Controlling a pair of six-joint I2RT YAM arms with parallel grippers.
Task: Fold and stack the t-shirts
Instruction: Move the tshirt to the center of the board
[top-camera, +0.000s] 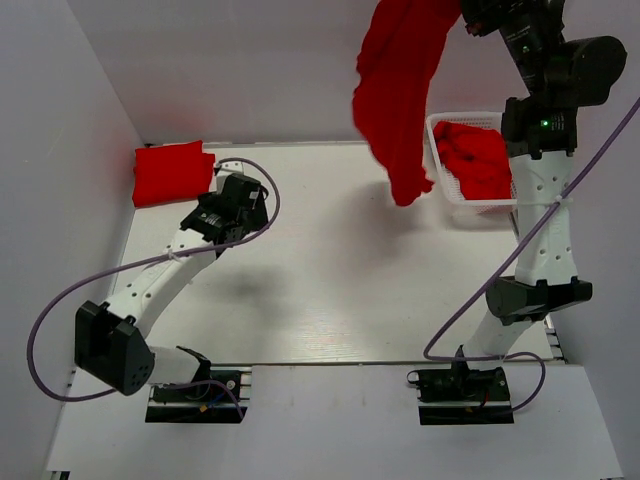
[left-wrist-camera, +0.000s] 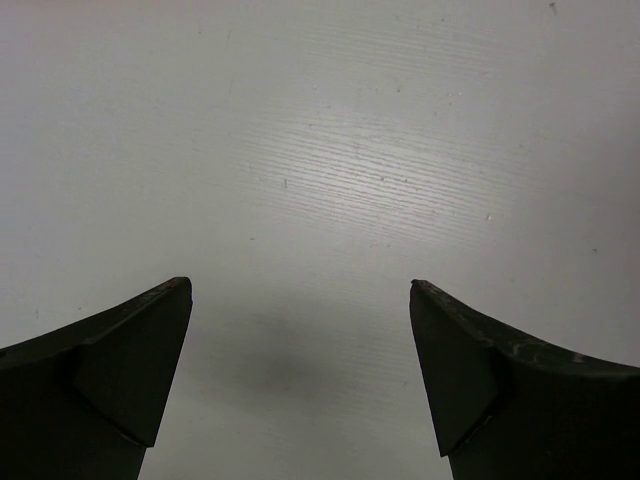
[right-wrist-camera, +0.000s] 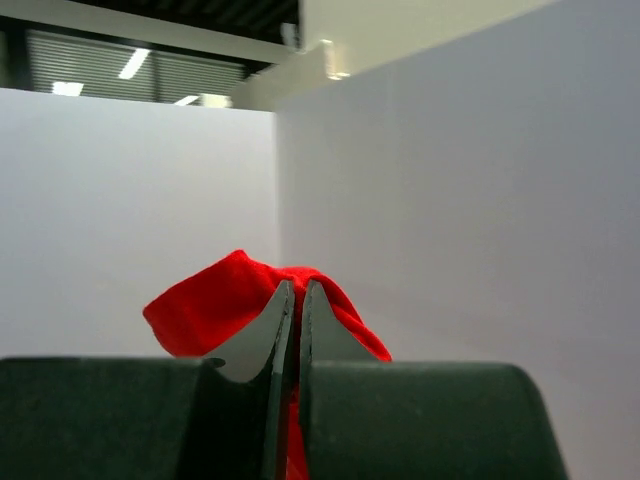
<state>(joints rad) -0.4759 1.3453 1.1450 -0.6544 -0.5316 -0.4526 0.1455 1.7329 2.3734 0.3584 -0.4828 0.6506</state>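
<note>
A red t-shirt (top-camera: 400, 90) hangs in the air from the top edge of the top view, held high by my right gripper (right-wrist-camera: 296, 284), whose jaws are shut on a fold of the red cloth (right-wrist-camera: 205, 305). The right gripper's fingertips are out of frame in the top view. More red t-shirt cloth (top-camera: 478, 160) lies in the white basket (top-camera: 441, 170) at the back right. A folded red t-shirt (top-camera: 172, 172) lies at the back left. My left gripper (top-camera: 240, 200) is open and empty over bare table (left-wrist-camera: 300, 180), just right of the folded shirt.
White walls enclose the table on the left, back and right. The right arm's upright links (top-camera: 545, 200) stand beside the basket. Cables loop from both arms near the front edge.
</note>
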